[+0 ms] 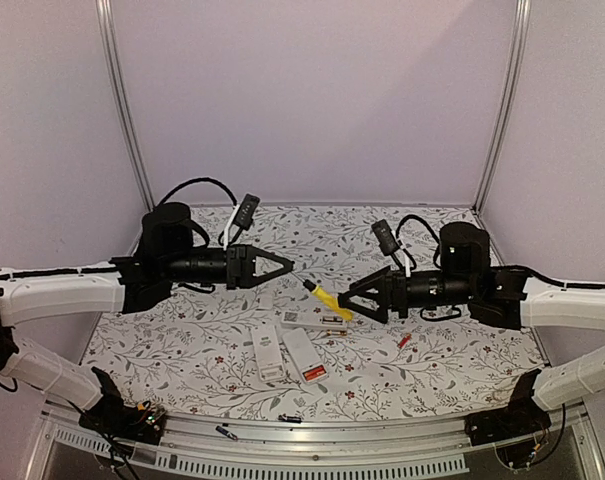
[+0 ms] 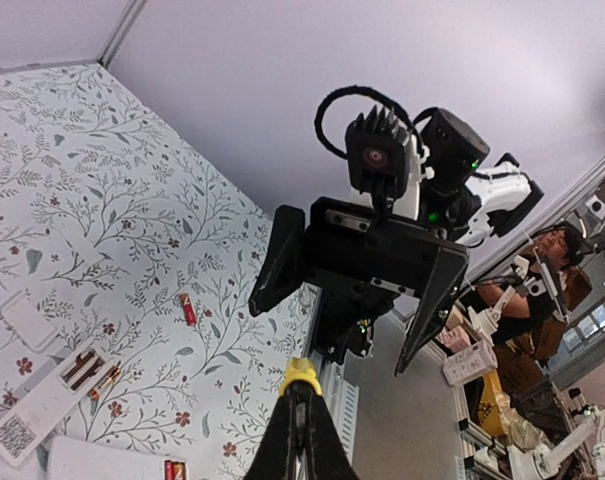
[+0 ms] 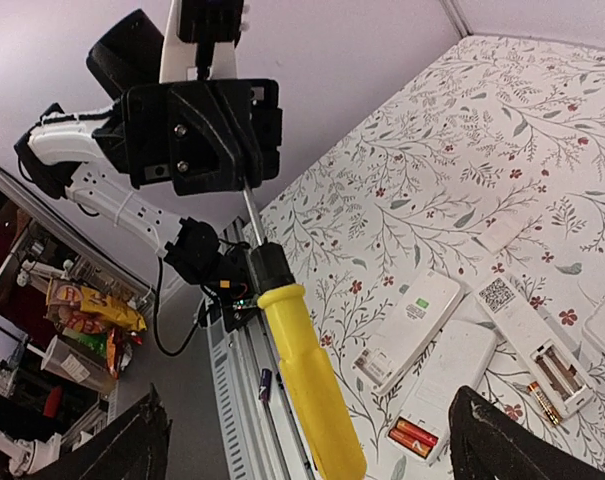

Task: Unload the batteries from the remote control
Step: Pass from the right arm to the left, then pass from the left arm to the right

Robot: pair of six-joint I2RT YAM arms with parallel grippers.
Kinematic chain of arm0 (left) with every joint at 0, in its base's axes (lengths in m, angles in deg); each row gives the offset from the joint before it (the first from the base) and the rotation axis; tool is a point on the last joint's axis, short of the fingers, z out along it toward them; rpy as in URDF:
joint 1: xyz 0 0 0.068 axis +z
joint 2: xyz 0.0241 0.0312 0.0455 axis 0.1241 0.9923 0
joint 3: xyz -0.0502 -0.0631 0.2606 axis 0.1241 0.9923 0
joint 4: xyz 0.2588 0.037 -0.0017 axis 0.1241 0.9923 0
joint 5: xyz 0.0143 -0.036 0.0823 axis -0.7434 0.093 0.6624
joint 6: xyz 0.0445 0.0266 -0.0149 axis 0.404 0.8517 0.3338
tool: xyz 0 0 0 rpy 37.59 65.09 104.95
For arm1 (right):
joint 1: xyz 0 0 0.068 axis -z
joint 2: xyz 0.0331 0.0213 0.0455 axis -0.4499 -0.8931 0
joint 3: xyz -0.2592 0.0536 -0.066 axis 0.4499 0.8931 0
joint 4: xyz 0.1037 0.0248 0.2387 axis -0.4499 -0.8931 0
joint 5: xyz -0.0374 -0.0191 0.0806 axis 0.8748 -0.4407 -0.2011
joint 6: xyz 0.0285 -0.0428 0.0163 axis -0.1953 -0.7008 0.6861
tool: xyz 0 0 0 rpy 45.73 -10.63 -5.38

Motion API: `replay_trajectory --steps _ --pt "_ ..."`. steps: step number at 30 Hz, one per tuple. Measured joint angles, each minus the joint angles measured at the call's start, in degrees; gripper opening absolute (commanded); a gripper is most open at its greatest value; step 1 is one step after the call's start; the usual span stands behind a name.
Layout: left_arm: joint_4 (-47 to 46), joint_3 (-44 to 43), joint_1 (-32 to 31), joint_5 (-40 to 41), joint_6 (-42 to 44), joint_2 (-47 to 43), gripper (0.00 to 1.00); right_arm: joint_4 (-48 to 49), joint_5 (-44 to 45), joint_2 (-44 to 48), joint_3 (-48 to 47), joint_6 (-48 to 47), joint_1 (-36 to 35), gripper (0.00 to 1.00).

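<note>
Batteries [image 3: 552,378] are lying inside the open remote control [image 3: 515,320] in the middle of the table [image 1: 182,340]. The left gripper [image 1: 285,263] is pinching the yellow screwdriver [image 3: 302,380] by its thin rod, and the right gripper [image 1: 354,306] is gaping wide. That thin hold could be slipping, dropping the screwdriver. The right wrist view is showing the rod.

We see a table [image 1: 162,350] covered by a white floral cloth. Near its middle lie a closed remote [image 1: 269,352], a second remote [image 1: 303,352] beside it showing red-orange batteries [image 1: 315,372], and an open remote [image 1: 317,320] just behind. A lone red battery [image 1: 404,340] lies apart, rightward.
</note>
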Motion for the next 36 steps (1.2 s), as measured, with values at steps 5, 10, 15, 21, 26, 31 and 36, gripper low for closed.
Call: replay_trajectory --steps 5,10,15,21,26,31,36 --pt "-9.64 4.22 -0.02 5.77 -5.81 -3.91 0.00 12.68 6.69 4.85 6.58 8.28 0.02 0.96" --pt "-15.34 5.95 -0.02 9.09 -8.79 -5.88 0.00 21.42 8.41 4.44 8.28 13.84 -0.09 0.92" --pt "-18.47 7.15 -0.02 10.69 -10.14 -6.49 0.00 27.02 6.64 1.11 7.17 16.31 -1.57 0.79" --pt "-20.61 7.82 -0.02 10.71 -11.26 -6.47 0.00 30.21 4.57 -2.60 4.55 17.44 -3.17 0.58" --pt "-21.90 7.82 -0.02 10.32 -11.67 -6.43 0.00 32.63 3.72 -4.72 3.76 18.58 -3.41 0.42" --pt "-22.75 7.82 -0.02 10.08 -11.72 -6.10 0.00 34.29 3.45 -5.90 3.52 19.28 -3.41 0.34" --pt "-23.61 7.82 -0.02 9.31 -11.89 -5.57 0.00 34.99 3.50 -6.60 3.10 19.85 -3.41 0.28"
